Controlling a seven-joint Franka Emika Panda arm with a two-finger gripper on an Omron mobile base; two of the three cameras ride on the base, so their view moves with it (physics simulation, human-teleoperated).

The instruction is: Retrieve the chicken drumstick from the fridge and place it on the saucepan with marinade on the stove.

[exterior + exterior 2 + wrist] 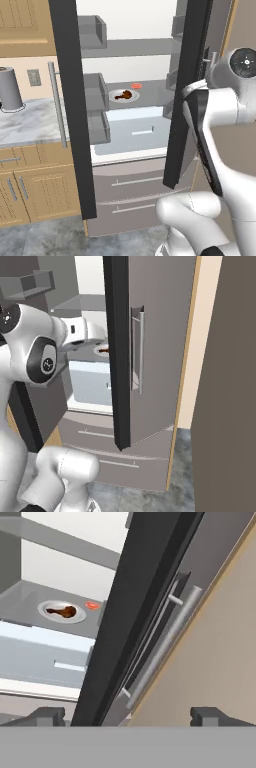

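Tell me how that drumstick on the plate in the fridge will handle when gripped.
The chicken drumstick looks small, so probably light. Its shape, thick at one end and thin at the other, may slip or pivot between the jaws. It lies loose on a shallow plate, so a push would likely slide it.

Grey fridge (pixel 135 190), reddish-brown chicken drumstick (pixel 60 611), marbled grey-white counter (pixel 27 122)

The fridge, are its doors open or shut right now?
Open. Both upper doors of the fridge are swung outward, exposing the white interior and a shelf where the chicken drumstick lies on a plate.
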